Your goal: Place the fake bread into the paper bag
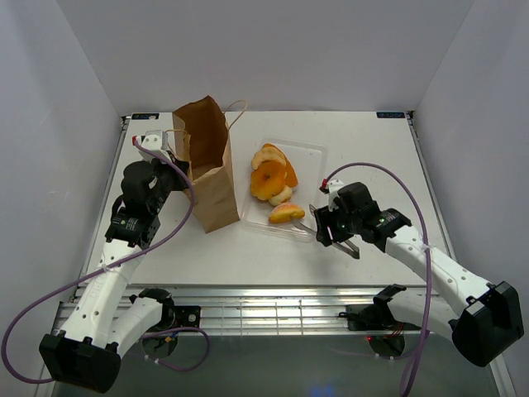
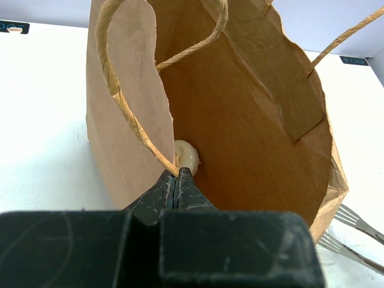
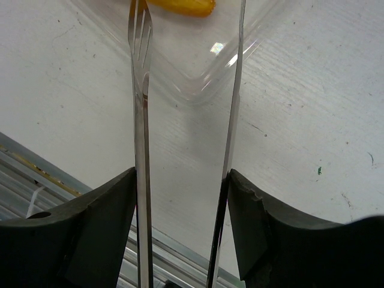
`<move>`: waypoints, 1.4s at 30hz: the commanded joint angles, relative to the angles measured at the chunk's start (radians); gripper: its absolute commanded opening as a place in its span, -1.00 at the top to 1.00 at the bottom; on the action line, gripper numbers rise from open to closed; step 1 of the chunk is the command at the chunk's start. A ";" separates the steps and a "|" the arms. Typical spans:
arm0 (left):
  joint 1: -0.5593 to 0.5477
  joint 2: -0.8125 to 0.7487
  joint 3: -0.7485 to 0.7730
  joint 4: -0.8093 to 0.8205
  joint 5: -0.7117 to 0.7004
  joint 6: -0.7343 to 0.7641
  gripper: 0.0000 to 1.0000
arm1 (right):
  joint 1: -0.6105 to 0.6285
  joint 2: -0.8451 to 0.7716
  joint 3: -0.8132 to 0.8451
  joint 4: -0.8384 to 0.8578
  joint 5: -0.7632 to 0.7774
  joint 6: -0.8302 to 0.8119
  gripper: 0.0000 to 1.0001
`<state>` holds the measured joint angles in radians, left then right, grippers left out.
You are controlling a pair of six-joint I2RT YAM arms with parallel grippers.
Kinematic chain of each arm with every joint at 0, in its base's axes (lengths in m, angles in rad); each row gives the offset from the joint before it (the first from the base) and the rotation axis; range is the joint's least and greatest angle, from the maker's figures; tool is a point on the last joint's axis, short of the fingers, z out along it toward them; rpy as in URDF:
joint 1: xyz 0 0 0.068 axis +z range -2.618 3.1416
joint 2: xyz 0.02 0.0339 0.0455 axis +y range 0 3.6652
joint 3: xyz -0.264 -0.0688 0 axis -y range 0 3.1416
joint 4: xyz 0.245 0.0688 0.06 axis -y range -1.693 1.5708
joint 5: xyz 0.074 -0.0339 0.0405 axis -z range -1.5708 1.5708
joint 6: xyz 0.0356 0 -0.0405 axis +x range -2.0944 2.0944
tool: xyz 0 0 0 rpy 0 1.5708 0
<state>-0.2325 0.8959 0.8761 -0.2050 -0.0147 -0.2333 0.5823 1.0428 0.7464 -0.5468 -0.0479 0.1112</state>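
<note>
The upright paper bag (image 1: 211, 178) is being pinched at its rim by the closed left hand (image 2: 177, 180), and one pale cream roll (image 2: 187, 156) is lying inside it at the bottom. Thin metal tongs (image 3: 141, 120) are being gripped between the fingers of the right hand (image 3: 181, 180), their tips being held over the near corner of the clear plastic tray (image 1: 308, 165). The other fake bread (image 1: 271, 178) is lying piled in that tray on the bench (image 1: 372, 165), just beside the bag.

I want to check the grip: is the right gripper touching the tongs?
Touching. The right wrist view shows both tongs arms pressed against the inner faces of the fingers of the right gripper, no gap.
</note>
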 commanded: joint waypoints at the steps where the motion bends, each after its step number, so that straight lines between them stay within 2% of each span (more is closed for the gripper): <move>1: -0.005 0.005 0.008 -0.016 0.012 0.008 1.00 | -0.009 0.005 0.050 0.059 -0.030 -0.027 -0.31; 16: -0.005 0.005 0.009 -0.017 0.013 0.006 1.00 | -0.015 0.086 0.084 0.104 -0.087 -0.105 -0.30; 20: -0.005 0.006 0.011 -0.017 0.048 0.005 1.00 | -0.016 0.071 0.079 0.117 -0.133 -0.107 -0.19; 21: -0.005 0.008 0.011 -0.017 0.048 0.005 1.00 | -0.016 0.071 0.077 0.119 -0.139 -0.105 -0.07; 28: -0.005 0.005 0.011 -0.017 0.047 0.005 1.00 | -0.016 0.049 0.088 0.113 -0.188 -0.107 0.27; 42: -0.005 -0.005 0.009 -0.016 0.041 0.003 1.00 | -0.016 -0.050 0.180 0.028 -0.254 -0.073 0.33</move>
<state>-0.2325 0.8997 0.8761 -0.2050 0.0147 -0.2333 0.5690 1.0313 0.8551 -0.5144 -0.2630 0.0227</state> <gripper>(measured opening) 0.016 0.419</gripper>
